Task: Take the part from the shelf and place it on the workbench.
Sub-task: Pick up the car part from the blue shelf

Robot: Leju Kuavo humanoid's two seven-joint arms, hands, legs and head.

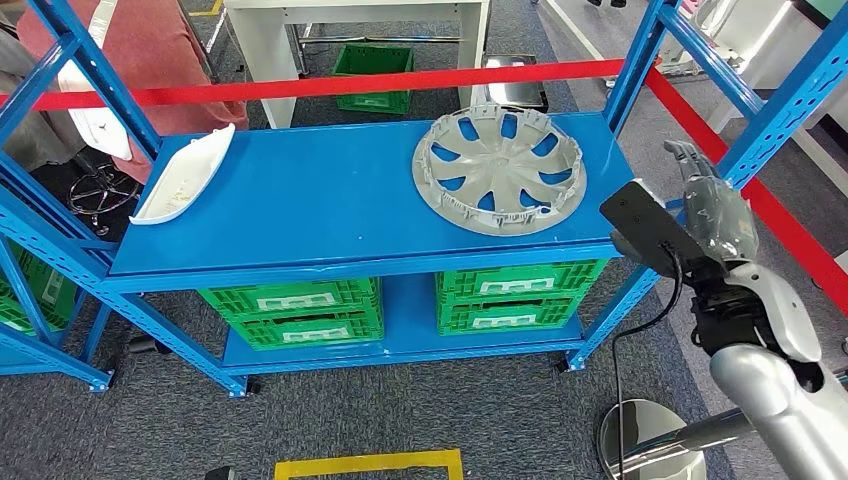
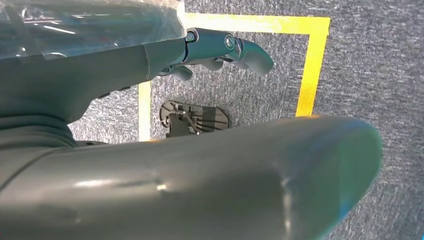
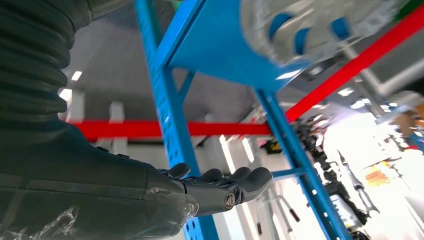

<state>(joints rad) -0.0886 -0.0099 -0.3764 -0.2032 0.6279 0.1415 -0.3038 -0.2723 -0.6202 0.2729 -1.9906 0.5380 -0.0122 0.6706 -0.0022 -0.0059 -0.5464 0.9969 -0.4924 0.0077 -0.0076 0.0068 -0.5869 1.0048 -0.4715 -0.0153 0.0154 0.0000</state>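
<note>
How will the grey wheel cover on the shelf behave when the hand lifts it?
The wheel cover is probably light and fairly stiff: it looks like thin moulded plastic with open cutouts. Lying flat on the shelf, it should slide rather than roll. Its wide disc may tilt if gripped at one edge.

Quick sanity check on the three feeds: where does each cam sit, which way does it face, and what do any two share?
Head view: high on the body, facing forward and down at the blue metal shelf with the grey plastic wheel cover and white curved plastic part; right hand raised beside the shelf.
Left wrist view: behind the left hand, facing down at grey carpet with yellow floor tape.
Right wrist view: behind the right hand, facing up past the shelf's edge.
Shared: head and right wrist views both show the shelf, wheel cover and right hand.
</note>
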